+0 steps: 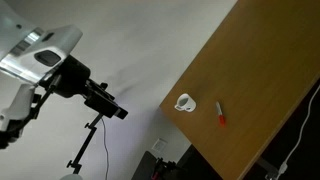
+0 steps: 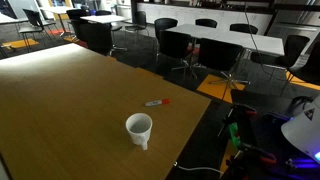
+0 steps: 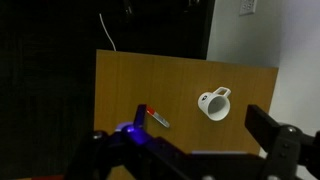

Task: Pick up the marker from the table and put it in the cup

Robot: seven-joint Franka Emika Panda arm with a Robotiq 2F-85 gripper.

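In the wrist view, the thin red-orange marker (image 3: 158,118) lies flat on the brown wooden counter (image 3: 120,80), left of the white handled cup (image 3: 213,104), slanting from upper left to lower right. The jaws stand apart and empty at the frame's bottom, with the marker above their gap.

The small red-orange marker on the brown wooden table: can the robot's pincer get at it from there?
Probably yes. The red-orange stick marker lies alone on the brown wooden table, apart from the white round cup, nothing covering it. The open pincer hangs above it.
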